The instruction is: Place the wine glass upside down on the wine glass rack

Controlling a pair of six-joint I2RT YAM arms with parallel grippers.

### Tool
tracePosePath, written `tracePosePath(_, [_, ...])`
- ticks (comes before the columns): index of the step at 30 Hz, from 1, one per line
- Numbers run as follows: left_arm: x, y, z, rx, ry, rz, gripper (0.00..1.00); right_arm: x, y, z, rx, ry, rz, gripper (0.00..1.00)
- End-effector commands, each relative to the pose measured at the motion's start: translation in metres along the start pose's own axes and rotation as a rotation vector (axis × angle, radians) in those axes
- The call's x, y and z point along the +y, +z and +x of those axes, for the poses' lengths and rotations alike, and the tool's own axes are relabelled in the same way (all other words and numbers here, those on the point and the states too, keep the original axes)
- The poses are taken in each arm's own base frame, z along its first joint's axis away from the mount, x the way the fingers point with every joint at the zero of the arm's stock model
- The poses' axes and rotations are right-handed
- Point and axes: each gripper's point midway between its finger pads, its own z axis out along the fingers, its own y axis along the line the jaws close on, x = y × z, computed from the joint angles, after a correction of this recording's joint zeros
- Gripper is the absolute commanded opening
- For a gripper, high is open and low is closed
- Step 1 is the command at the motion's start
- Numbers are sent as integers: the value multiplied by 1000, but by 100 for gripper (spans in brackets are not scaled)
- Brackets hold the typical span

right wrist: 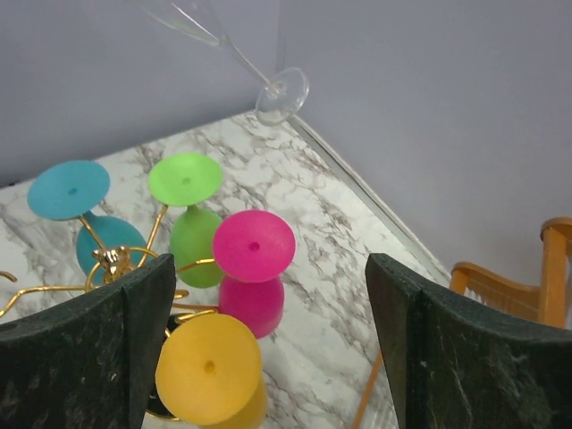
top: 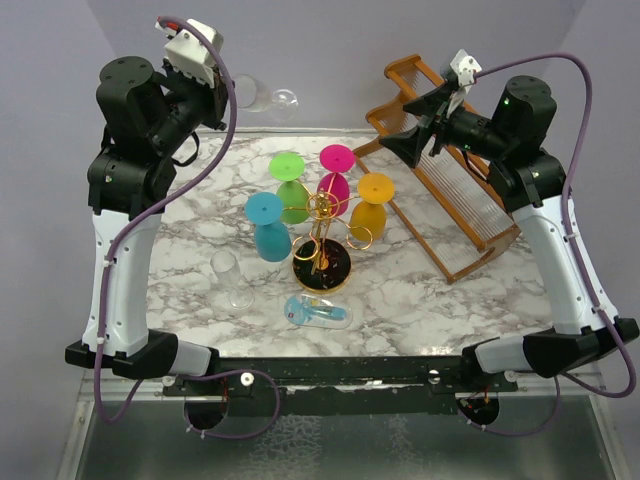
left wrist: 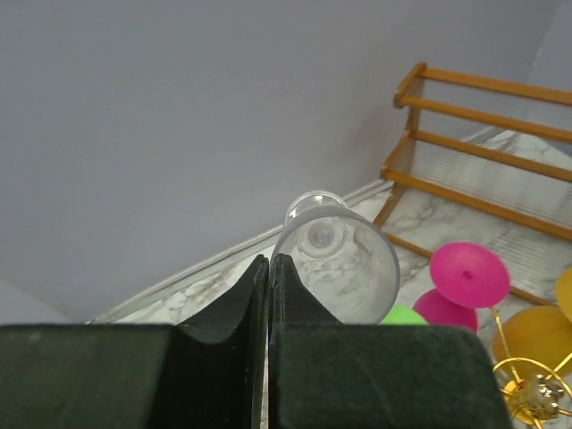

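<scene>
A clear wine glass (top: 268, 98) hangs in the air over the table's back edge, lying sideways with its foot to the right. My left gripper (top: 226, 100) is shut on the wall of its bowl; the left wrist view shows the bowl (left wrist: 344, 261) just past the closed jaws. The right wrist view shows its stem and foot (right wrist: 282, 93) at the top. The gold wire rack (top: 322, 238) on a round black base stands mid-table with green, pink, yellow and blue glasses hung upside down. My right gripper (top: 403, 146) is open and empty, raised at the back right.
A large wooden slatted rack (top: 455, 195) lies at the back right. A clear glass (top: 230, 276) stands left of the gold rack's base. A flat clear pack with blue inside (top: 318, 312) lies in front of the base.
</scene>
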Motion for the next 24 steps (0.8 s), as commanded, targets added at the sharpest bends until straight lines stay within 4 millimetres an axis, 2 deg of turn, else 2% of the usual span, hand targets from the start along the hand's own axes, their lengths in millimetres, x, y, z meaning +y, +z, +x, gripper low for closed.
tracePosePath(1, [-31,-4,-52,-187,-92,169,0,13,10,-34,-99,48,-88,85])
tracePosePath(7, [-56,-9,-77,-277,-169,319,0,8,21,-32,-101,112,-87,84])
tracePosePath(16, [-75,-5,-71,-264,-234,437,0,8,27,-18,-80,309,-64,84])
tracePosePath(24, [-88,-9,-70,-262,-265,514,0,-6,33,9,-50,400,30,80])
